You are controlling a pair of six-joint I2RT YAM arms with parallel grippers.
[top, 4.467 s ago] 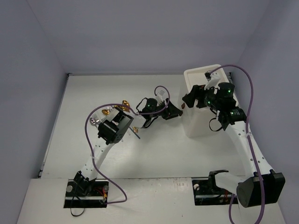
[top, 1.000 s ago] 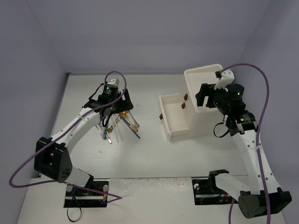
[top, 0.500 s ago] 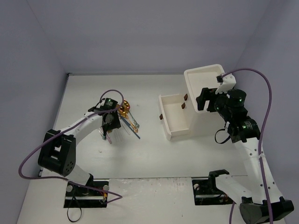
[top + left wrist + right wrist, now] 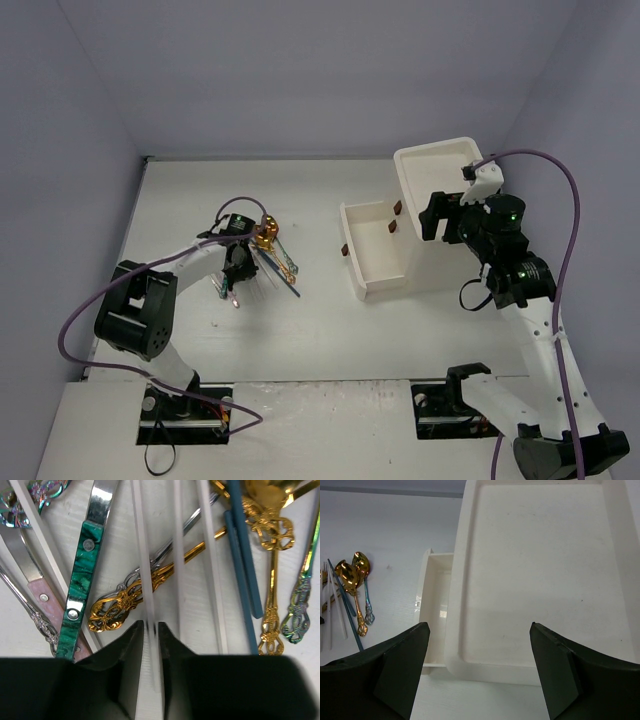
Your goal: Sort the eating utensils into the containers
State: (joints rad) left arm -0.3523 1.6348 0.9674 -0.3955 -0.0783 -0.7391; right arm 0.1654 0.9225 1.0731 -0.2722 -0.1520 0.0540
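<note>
Sorting barely begun: the utensils [image 4: 262,262] lie heaped on the bench's left half, the left gripper [image 4: 149,630] pinched narrow on one pale rod [image 4: 142,545], the right gripper [image 4: 479,630] spread wide and empty above the drawer unit [image 4: 440,165], whose open drawer [image 4: 380,250] is bare.

Overhead rear view, two downward wrist views — utensils [image 4: 266,240] shared.

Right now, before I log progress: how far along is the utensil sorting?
Done: one drawer is pulled open, empty inside. In hand: the left gripper pinches a pale rod in the utensil pile. Left: every utensil to sort; the right gripper hangs open over the drawer unit.
</note>
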